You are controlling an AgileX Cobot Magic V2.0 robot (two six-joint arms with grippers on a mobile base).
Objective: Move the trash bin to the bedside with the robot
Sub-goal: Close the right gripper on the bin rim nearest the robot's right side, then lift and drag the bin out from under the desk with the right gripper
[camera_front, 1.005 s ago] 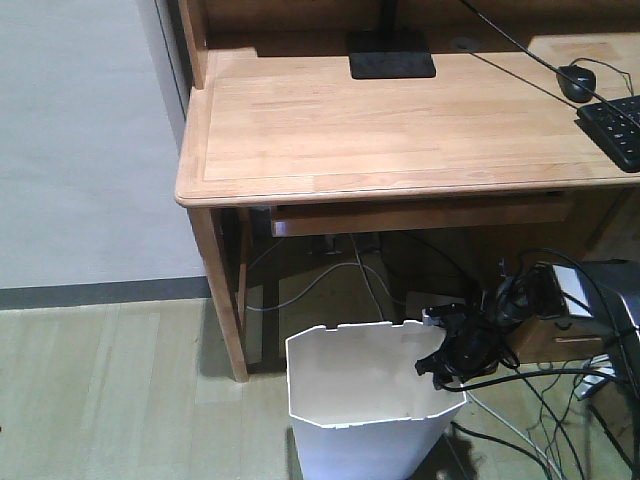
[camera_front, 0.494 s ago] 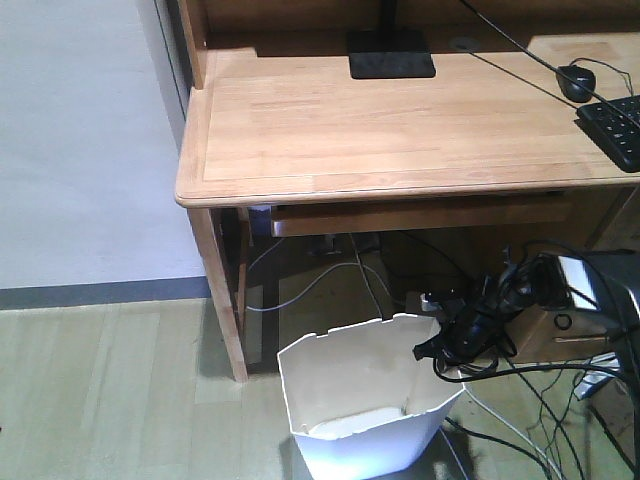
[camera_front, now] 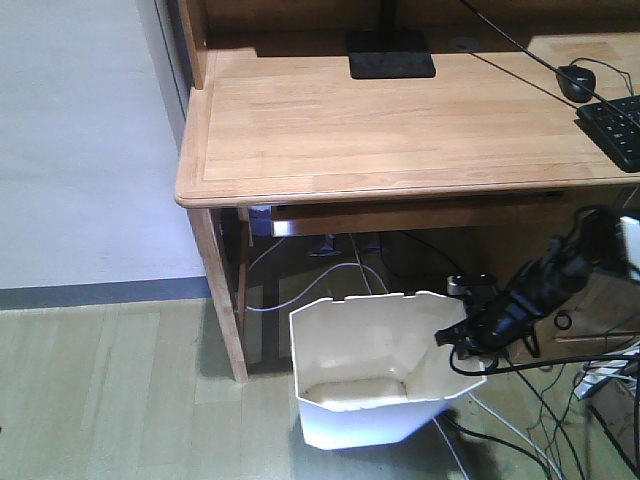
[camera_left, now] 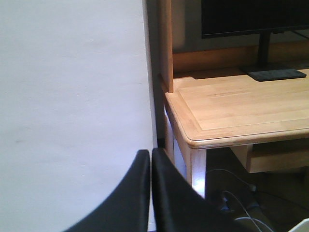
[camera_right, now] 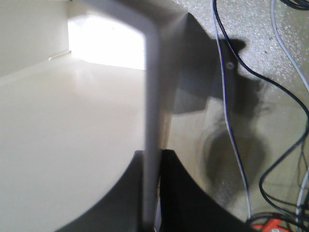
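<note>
The white trash bin (camera_front: pixel 360 425) hangs just above the floor in front of the desk, tipped so that its cream inside faces the camera. My right gripper (camera_front: pixel 452 337) is shut on its right rim. In the right wrist view the bin's thin wall (camera_right: pixel 150 87) runs straight between the two black fingers of that gripper (camera_right: pixel 151 162), one inside the bin and one outside. My left gripper (camera_left: pixel 147 155) is shut with nothing in it, up in the air beside the desk corner (camera_left: pixel 200 137). The bedside is out of view.
A light wooden desk (camera_front: pixel 400 130) with keyboard (camera_front: pixel 620 125), mouse (camera_front: pixel 576 80) and monitor base (camera_front: pixel 390 55) overhangs the bin. Its leg (camera_front: pixel 225 300) is just left of the bin. Loose cables (camera_front: pixel 540 420) cover the floor at right. A white wall (camera_front: pixel 80 140) is at left.
The right arm has risen and swung to the right with the bin's rim in its grip. The bin has tipped further and shifted slightly right.
</note>
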